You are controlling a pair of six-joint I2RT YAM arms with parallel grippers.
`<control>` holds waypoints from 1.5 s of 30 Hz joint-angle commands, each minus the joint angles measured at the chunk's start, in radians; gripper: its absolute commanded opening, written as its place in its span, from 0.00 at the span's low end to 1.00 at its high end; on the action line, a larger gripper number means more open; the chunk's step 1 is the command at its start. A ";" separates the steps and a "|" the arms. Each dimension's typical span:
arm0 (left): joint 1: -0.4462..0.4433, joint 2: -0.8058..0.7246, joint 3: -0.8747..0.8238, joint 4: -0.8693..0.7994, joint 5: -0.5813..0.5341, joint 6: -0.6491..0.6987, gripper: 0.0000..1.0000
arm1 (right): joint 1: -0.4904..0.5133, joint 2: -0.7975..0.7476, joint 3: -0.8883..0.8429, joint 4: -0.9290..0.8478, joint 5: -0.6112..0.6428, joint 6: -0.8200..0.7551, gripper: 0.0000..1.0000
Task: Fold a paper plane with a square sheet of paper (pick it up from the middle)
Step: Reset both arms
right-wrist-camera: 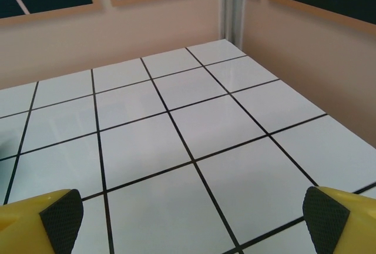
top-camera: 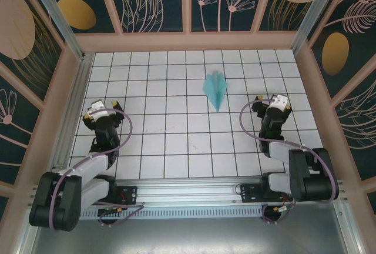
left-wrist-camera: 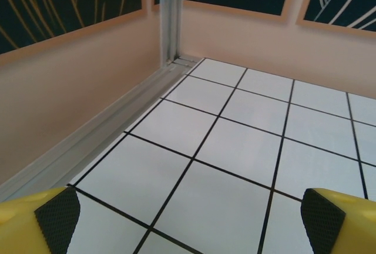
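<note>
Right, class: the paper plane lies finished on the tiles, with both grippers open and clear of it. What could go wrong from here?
The paper plane lies loose and light; a sweep by the right gripper, the nearer one, could push or crush it. Nothing presses its folds, so they might spring open.
</note>
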 commanded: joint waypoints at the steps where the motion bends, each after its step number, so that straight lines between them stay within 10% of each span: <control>1: 0.020 0.062 -0.052 0.280 0.133 0.046 0.98 | 0.008 0.075 -0.026 0.230 -0.062 -0.059 0.99; 20: 0.101 0.445 0.029 0.587 0.245 0.113 0.99 | -0.052 0.241 -0.039 0.376 -0.164 -0.016 0.99; 45: 0.108 0.442 0.053 0.532 0.336 0.135 0.99 | -0.069 0.241 -0.033 0.362 -0.182 -0.002 0.99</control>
